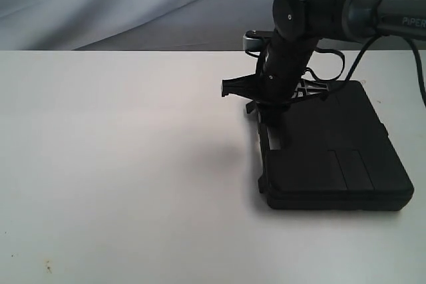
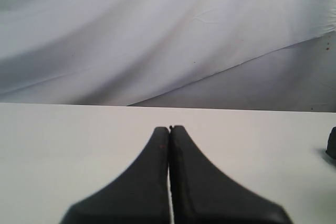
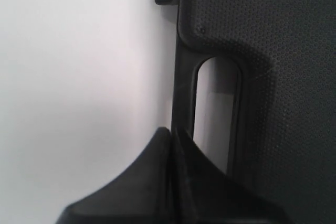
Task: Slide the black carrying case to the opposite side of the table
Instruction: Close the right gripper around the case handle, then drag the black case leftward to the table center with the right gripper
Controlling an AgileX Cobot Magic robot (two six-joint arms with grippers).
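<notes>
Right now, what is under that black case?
The white table lies under the black case, showing through its handle slot. Anything else beneath is covered.

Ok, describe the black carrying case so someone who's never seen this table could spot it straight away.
On the wide white table, look to the right side, beneath the dark robot arm. The black carrying case lies flat there: a square, pebble-textured box with a slotted handle along its left edge.
</notes>
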